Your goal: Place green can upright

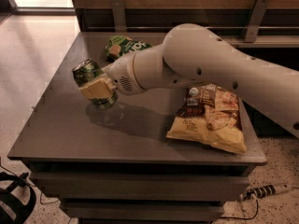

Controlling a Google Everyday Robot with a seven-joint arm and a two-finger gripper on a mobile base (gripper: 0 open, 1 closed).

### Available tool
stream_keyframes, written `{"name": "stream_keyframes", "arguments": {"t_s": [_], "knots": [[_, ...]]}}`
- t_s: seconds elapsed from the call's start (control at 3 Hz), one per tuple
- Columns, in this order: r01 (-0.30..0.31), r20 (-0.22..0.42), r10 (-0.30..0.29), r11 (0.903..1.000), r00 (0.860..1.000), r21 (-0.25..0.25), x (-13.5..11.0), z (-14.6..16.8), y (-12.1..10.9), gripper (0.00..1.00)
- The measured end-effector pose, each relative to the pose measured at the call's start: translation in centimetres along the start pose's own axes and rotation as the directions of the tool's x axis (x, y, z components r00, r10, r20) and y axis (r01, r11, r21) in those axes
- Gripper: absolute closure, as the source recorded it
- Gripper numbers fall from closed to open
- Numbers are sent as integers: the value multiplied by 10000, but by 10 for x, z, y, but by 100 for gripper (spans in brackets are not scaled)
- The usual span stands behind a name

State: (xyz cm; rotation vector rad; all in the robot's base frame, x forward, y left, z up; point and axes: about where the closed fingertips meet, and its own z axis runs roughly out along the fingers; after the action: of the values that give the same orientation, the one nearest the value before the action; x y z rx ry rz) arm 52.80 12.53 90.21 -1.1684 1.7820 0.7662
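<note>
Plainly pinching the small dark green metal drink can (87, 72) across its middle: the two-finger gripper (96, 85), over the left part of the grey rectangular table top (60, 129), jaws pressed against the can's sides, one tan pad (99, 90) lying flat on the side that faces the camera. Holds the can tilted, not upright, silver pull-tab end up and leaning toward the table's left edge, lower end pointing down at the table top. Casts a dark shadow on the table surface just below and to the right of the can; cannot tell whether the lower rim touches the table or hangs just above it. Reaches in from beyond the table's right edge as a thick white rounded robot arm (205, 59), crossing above the middle of the table and narrowing to a white wrist right behind the gripper. Toward the table's back edge, partly hidden by the wrist: flat green snack bag (122, 45) with pale lettering, lying flat and apart from the can. On the right half of the table, under the arm's span: flat yellow and brown crisp bag (210, 122), lying face up, its lower corner near the table's front right edge, well apart from the can. On the speckled floor past the table's front right corner: pale power strip (267, 189) with a cord.
</note>
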Motion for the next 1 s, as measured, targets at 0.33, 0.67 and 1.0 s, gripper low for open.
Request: {"name": "stream_keyframes", "arguments": {"t_s": [0.33,0.67,1.0], "knots": [[-90,282,82,9995,9996,300,7,7,5,100],[-173,672,148,9992,9976,371,14,15,8,100],[-250,1212,207,9991,9924,338,15,17,8,100]]}}
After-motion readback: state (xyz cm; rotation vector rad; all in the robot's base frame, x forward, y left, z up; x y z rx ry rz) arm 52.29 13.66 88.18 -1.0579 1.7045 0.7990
